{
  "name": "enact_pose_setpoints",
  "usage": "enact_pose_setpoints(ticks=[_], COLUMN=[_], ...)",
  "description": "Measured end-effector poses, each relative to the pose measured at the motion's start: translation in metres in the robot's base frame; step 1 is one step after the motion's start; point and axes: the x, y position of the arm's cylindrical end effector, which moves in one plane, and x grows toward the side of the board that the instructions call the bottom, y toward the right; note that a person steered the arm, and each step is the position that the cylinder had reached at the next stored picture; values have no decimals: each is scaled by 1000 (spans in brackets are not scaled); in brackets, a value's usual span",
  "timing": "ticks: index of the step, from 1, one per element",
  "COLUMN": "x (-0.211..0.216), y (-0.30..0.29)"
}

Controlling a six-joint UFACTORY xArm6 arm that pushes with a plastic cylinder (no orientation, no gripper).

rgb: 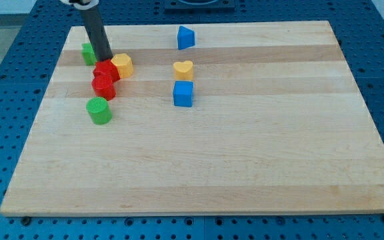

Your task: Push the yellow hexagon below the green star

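Tip (105, 59) touching yellow hexagon (122, 65) left side; green star (88, 53) beside.

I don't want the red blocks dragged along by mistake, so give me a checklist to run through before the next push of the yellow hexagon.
1. My tip located: ok, at the view's upper left, just above the red blocks.
2. Yellow hexagon free of neighbours: not ok, it touches the upper red block.
3. Green star fully visible: not ok, the rod partly hides it.
4. Tip touching the hexagon: cannot tell.
5. Path below the star open: not ok, the lower red block and the green cylinder stand there.
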Motion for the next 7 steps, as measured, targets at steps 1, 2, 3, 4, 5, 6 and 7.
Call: enact_pose_setpoints(ticks=[1,2,3,4,5,6,7], x=[31,58,66,41,14,10,8], y=[-3,3,54,72,77,66,39])
